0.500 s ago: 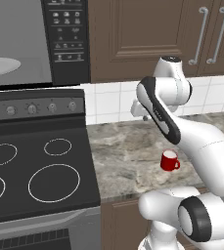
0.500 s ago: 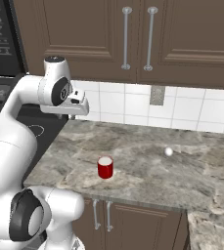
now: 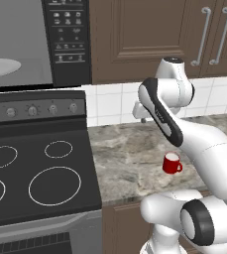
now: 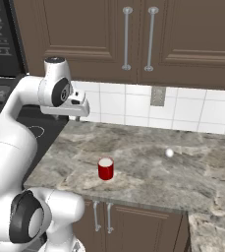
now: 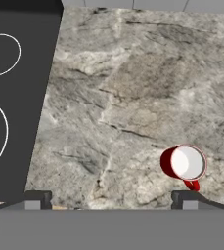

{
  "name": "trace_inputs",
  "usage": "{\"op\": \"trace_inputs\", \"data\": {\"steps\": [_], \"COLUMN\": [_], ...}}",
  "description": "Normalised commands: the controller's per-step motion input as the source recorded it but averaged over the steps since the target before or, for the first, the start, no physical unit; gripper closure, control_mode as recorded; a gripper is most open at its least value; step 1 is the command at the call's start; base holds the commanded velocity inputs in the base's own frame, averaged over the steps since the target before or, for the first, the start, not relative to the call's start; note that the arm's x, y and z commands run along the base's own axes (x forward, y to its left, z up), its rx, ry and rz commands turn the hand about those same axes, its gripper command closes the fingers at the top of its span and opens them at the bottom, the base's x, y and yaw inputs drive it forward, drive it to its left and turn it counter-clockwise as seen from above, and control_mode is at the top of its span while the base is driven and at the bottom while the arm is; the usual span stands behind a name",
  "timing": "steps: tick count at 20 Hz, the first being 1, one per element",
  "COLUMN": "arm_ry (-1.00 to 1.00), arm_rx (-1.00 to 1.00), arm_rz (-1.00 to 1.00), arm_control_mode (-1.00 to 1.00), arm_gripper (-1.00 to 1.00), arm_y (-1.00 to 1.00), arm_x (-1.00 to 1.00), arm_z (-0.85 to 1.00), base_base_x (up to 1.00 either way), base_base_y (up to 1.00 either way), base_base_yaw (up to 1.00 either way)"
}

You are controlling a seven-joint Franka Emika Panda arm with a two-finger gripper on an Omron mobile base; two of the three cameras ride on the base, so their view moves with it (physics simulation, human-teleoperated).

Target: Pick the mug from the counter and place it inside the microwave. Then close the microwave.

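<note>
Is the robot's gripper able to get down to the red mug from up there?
Probably yes. The gripper hangs open above the counter, and the mug stands upright below with nothing near it, so the way down looks free.

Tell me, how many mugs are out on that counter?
1. The red mug stands upright on the counter, near its front edge, right of the stove. None seem hidden.
</note>
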Motion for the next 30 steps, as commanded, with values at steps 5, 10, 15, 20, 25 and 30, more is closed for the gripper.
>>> {"op": "trace_inputs", "data": {"steps": [5,10,15,20,25,30], "arm_ry": [0.01,0.01,0.01,0.06,0.11,0.08], "arm_rx": [0.0,0.0,0.0,0.0,0.0,-0.01], "arm_rz": [0.0,0.0,0.0,0.01,0.02,0.06], "arm_control_mode": [-1.0,-1.0,-1.0,-1.0,-1.0,-1.0], "arm_gripper": [-1.0,-1.0,-1.0,-1.0,-1.0,-1.0], "arm_y": [-0.27,-0.76,-0.41,-0.24,-0.01,-0.05], "arm_x": [-0.02,-0.04,-0.11,-0.19,-0.21,-0.06], "arm_z": [-0.05,-0.05,-0.1,-0.18,-0.36,-0.32], "base_base_x": [0.0,0.0,0.0,0.0,0.0,0.0], "base_base_y": [0.0,0.0,0.0,0.0,0.0,0.0], "base_base_yaw": [0.0,0.0,0.0,0.0,0.0,0.0]}}
